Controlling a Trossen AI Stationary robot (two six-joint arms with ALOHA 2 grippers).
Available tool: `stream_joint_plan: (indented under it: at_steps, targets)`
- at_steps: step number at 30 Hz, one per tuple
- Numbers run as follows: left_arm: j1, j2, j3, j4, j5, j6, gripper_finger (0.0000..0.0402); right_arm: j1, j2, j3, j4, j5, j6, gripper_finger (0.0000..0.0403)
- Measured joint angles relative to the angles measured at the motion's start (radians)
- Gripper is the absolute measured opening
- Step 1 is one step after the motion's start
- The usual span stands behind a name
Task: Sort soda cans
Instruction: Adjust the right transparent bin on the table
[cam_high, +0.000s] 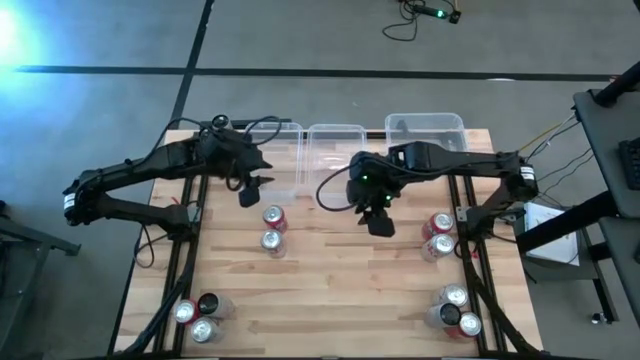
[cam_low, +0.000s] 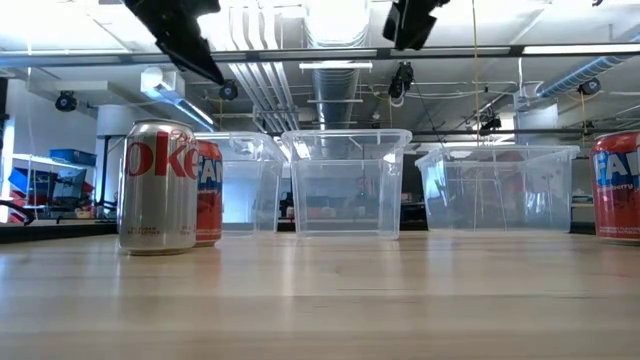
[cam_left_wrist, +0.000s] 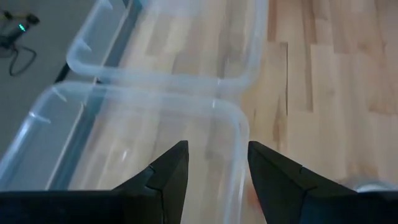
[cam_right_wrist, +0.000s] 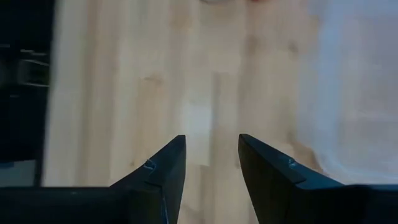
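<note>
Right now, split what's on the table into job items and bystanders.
Job:
- cans in the middle
- cans at right edge
- cans at front left
- cans at front right
- left end effector, open
- right end effector, open

Bystanders:
- clear bins

Wide bare stretch of counter (cam_high: 340, 290) down the middle, open for passage. Blocked at the far edge by three clear bins (cam_high: 335, 145) standing in a row with narrow gaps between. Just left of centre, a red can (cam_high: 274, 218) and silver can (cam_high: 271, 241) touching. Near the right rail, two cans (cam_high: 438, 235) together. Clusters of cans in the near-left corner (cam_high: 198, 317) and near-right corner (cam_high: 455, 312). Overhead, left gripper (cam_high: 252, 190) above the left bin's near edge, fingers apart; right gripper (cam_high: 378, 220) above bare wood near the middle bin, fingers apart.
</note>
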Motion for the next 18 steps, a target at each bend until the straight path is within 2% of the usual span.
stream_joint_plan:
  at_steps: [3, 6, 7, 11, 12, 14, 16, 18]
  targets:
    - [0.0, 0.002, 0.0, 0.057, 0.0, 0.0, 0.0151, 0.001, 0.006, -0.003, 0.034, -0.088, 0.015, 0.0155]
    - [0.0, 0.002, 0.0, 0.097, 0.0, 0.0, 0.0151, 0.001, 0.006, -0.008, 0.014, -0.102, 0.029, 0.0163]
    - [0.0, 0.002, 0.0, 0.104, 0.0, 0.0, 0.0151, -0.002, 0.002, -0.017, -0.01, -0.057, 0.037, 0.0166]
    - [-0.001, 0.002, 0.0, 0.107, 0.001, -0.004, 0.0151, -0.029, -0.024, -0.05, -0.119, 0.354, 0.141, 0.018]
    - [-0.001, 0.002, -0.004, 0.118, 0.002, -0.006, 0.0151, -0.044, -0.038, -0.063, -0.131, 0.416, 0.167, 0.0185]
    - [-0.005, 0.002, -0.028, 0.175, 0.003, -0.011, 0.0151, -0.092, -0.069, -0.098, -0.11, 0.467, 0.26, 0.0195]
    - [-0.009, 0.002, -0.074, 0.31, 0.014, -0.023, 0.0151, -0.163, -0.093, -0.139, -0.084, 0.483, 0.365, 0.0205]
    - [-0.009, 0.005, -0.131, 0.461, 0.066, -0.036, 0.0151, -0.243, -0.108, -0.183, -0.018, 0.492, 0.401, 0.0215]
